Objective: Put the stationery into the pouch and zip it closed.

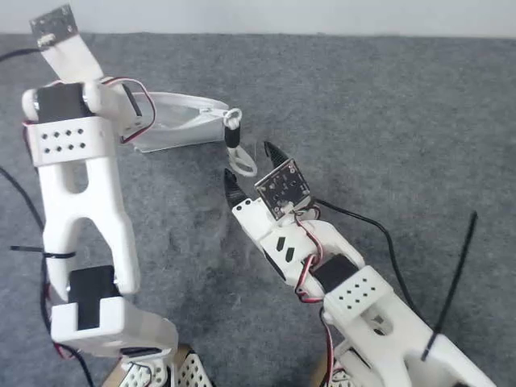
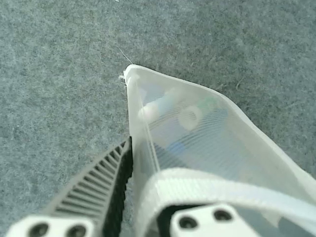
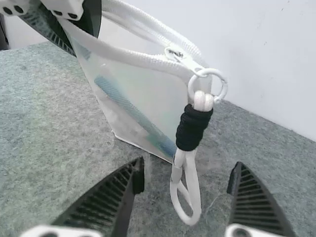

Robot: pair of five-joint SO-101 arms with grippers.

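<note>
While my left gripper [image 2: 133,163] is clamped on one end of the pouch [image 2: 197,138], its ribbed black finger [image 2: 98,187] pressing against the clear side panel, the pouch stands on edge with its lower corner on the grey mat [image 1: 387,105]. From above, I see the left arm covering that held end, and the rest of the pouch stretches away towards the middle of the mat. Through the clear panel I can make out the stationery [image 3: 133,113]: a blue pen lying at a slant, plus some pale rounded pieces I cannot identify. At the far top corner of the pouch sits the zip slider [image 3: 177,54], carrying a metal ring [image 3: 210,84]. A white cord [image 3: 185,192] with a black wrap [image 3: 192,126] hangs from that ring and ends in a loop. Further right, my right gripper [image 3: 187,170] is spread wide well above the mat, holding nothing. The loop hangs between its two black fingers [image 3: 111,192], and in the right wrist view it touches neither of them
</note>
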